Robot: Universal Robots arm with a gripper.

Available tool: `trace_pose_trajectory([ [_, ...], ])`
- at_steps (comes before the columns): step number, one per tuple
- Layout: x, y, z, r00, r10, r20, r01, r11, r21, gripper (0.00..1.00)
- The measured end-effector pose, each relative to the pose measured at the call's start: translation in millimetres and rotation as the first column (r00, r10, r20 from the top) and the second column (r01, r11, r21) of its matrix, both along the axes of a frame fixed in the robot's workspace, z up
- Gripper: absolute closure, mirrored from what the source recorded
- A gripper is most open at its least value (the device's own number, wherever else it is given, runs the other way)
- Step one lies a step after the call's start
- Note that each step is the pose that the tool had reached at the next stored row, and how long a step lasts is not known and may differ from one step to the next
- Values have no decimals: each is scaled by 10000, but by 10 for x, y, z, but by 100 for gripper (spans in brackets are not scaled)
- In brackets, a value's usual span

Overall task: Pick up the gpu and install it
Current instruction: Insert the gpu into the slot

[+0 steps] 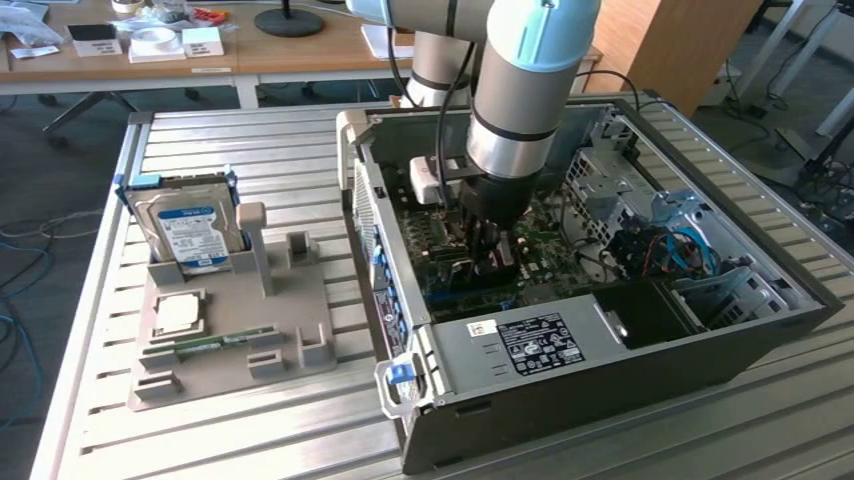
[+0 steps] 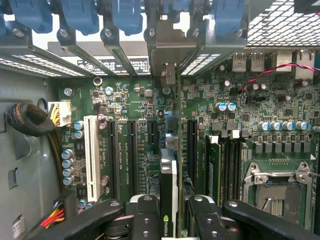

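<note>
The gpu (image 2: pixel 168 187) appears edge-on in the wrist view, a thin card with a green logo near my fingers and its silver end bracket (image 2: pixel 168 75) reaching the case's rear slot openings. My gripper (image 2: pixel 169 216) is shut on it, one black finger (image 2: pixel 145 215) on each side. The card stands upright over the black expansion slots (image 2: pixel 132 155) of the green motherboard (image 2: pixel 240 125). Whether it sits fully in a slot cannot be told. In the exterior view my gripper (image 1: pixel 489 235) reaches down inside the open computer case (image 1: pixel 534 350), with the dark gpu (image 1: pixel 494 263) below it.
A white slot (image 2: pixel 91 155), a CPU socket (image 2: pixel 275 185), blue bracket clips (image 2: pixel 125 15) and a sleeved cable bundle (image 2: pixel 27 117) surround the card. On the exterior view's left, a grey holder (image 1: pixel 267 345) carries a blue-labelled hard drive (image 1: pixel 191 228), a processor (image 1: pixel 178 312) and a memory stick (image 1: pixel 214 343).
</note>
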State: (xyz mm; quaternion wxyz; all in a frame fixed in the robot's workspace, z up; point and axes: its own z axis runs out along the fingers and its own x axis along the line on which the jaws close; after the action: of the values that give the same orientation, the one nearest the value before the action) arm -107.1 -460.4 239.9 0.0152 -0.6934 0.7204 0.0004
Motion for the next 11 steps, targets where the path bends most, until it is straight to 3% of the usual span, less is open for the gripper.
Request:
trace_pose_trajectory([
  [9,-3,1,-3,10000,-4,-6,4,10000,12,73],
  [11,-2,1,-4,10000,-4,5,4,10000,8,67],
])
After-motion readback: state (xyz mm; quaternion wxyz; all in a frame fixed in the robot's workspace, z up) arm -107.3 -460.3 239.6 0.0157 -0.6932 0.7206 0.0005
